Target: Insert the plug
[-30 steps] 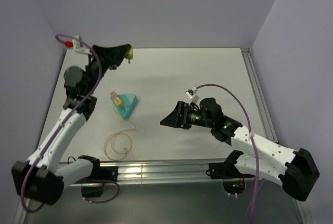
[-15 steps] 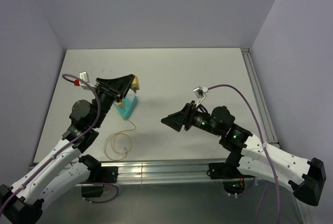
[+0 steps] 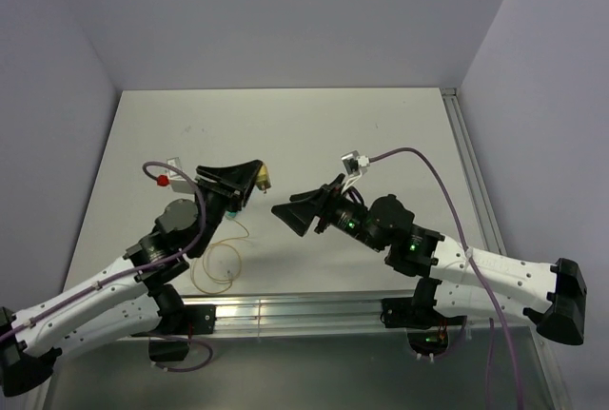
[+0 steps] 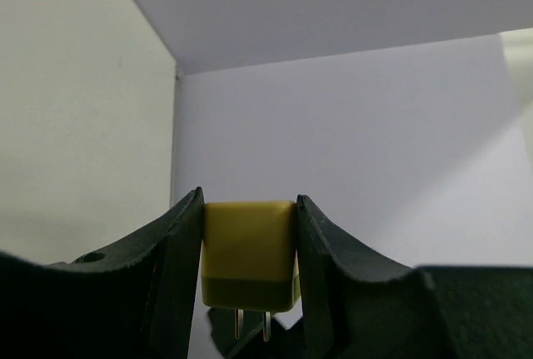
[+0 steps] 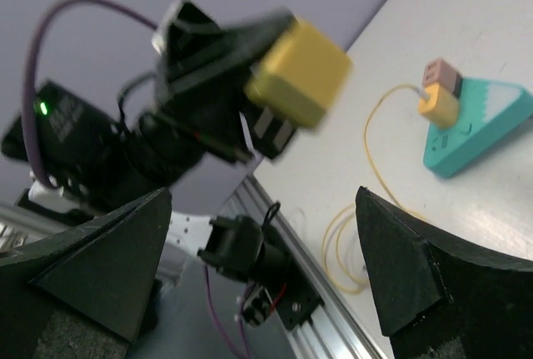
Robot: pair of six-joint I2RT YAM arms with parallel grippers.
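Note:
A small yellow connector on a thin pale-yellow cable [image 5: 376, 159] sits at the narrow end of the teal wedge block [image 5: 479, 126], beside a pinkish-brown piece [image 5: 442, 74]. Whether it is seated in the wedge I cannot tell. In the top view my left gripper hides it; the cable loop [image 3: 219, 263] shows. My left gripper [image 4: 249, 209] is shut on the plug, a larger yellow block with two metal prongs [image 4: 248, 251] and holds it in the air [image 3: 262, 178]. My right gripper [image 5: 263, 196] is open and empty, facing that block [image 5: 298, 73] from the right [image 3: 285, 215].
A metal rail [image 3: 285, 310] runs along the table's near edge, with a black clamp [image 5: 250, 246] on it. Purple cables [image 3: 419, 158] arch over both arms. Walls close the back and both sides of the white table [image 3: 381, 134].
My left arm has swung from the far left rear toward the middle, carrying the yellow pronged block over the teal wedge. My right gripper has moved left, closer to it.

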